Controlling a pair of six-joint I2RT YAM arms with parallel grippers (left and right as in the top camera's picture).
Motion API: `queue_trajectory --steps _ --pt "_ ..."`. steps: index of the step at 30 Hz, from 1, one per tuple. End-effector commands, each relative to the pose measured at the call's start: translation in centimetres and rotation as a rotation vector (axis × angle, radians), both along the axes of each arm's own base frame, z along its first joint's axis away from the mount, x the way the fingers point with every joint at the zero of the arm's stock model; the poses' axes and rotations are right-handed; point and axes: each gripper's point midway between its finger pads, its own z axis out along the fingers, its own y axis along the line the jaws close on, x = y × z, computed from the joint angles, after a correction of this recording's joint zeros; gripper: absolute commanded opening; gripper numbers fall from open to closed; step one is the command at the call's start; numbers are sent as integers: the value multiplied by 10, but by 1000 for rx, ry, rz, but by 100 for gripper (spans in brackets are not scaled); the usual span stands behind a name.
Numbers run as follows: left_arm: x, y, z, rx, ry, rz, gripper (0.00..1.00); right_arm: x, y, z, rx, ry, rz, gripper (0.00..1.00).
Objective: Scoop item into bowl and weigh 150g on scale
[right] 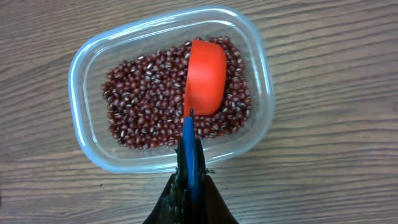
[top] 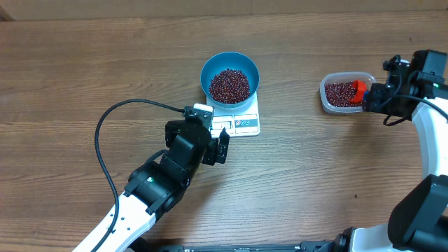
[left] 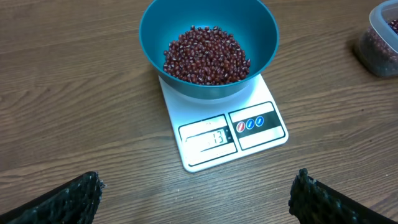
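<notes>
The blue bowl (top: pixel 229 77) (left: pixel 208 45) stands on the white scale (top: pixel 243 120) (left: pixel 224 134) and holds a heap of dark red beans (top: pixel 229 85) (left: pixel 207 56). My left gripper (top: pixel 220 143) (left: pixel 198 196) hangs open just in front of the scale, nothing between its fingers. At the right, my right gripper (top: pixel 369 98) (right: pixel 189 177) is shut on the blue handle of an orange scoop (top: pixel 358 91) (right: pixel 205 74). The scoop's cup is tipped on its side over the beans (right: pixel 149 102) in the clear tub (top: pixel 344 92) (right: pixel 81 81).
A black cable (top: pixel 105 164) loops across the wooden table left of my left arm. The clear tub shows at the right edge of the left wrist view (left: pixel 380 40).
</notes>
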Motion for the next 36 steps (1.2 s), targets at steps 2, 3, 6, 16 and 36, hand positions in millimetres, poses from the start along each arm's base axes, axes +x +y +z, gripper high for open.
queue_trajectory --steps 2,3,6,16,36 --pt "6 1 11 -20 -24 29 99 10 16 2 6 -11 52 4" --pt "6 1 11 -20 -24 29 99 10 16 2 7 -10 54 4" --pt "6 1 11 -20 -24 29 99 9 20 2 26 -8 62 4" --pt "6 2 11 -20 -24 29 99 11 36 5 111 -31 100 4" --pt "6 1 11 -20 -23 28 99 4 29 18 319 -85 70 4"
